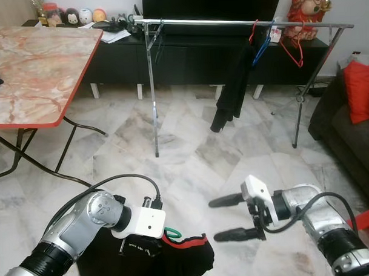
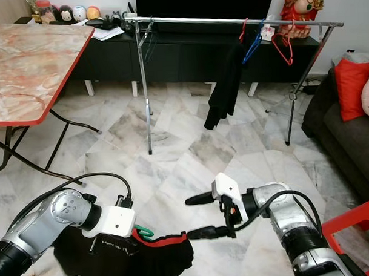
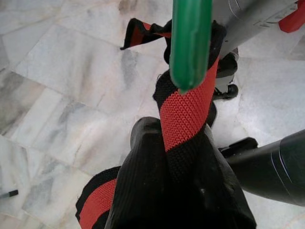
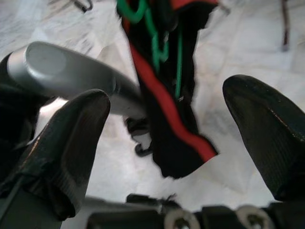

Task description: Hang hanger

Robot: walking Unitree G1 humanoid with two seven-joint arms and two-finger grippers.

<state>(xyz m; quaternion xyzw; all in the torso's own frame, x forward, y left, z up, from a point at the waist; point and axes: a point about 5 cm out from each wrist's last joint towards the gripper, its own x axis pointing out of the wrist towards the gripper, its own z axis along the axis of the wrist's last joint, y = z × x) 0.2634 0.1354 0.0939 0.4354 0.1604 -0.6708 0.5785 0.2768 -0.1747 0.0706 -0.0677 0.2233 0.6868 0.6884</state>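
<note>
Your left gripper [image 2: 136,232] is clamped on the red-trimmed edge of the black garment on the green plastic hanger, held low so it drapes freely. Your right gripper [image 1: 227,217] is spread wide beside it, holding nothing, probably to assist. The chrome clothes rail [image 1: 204,21] is well ahead.
</note>
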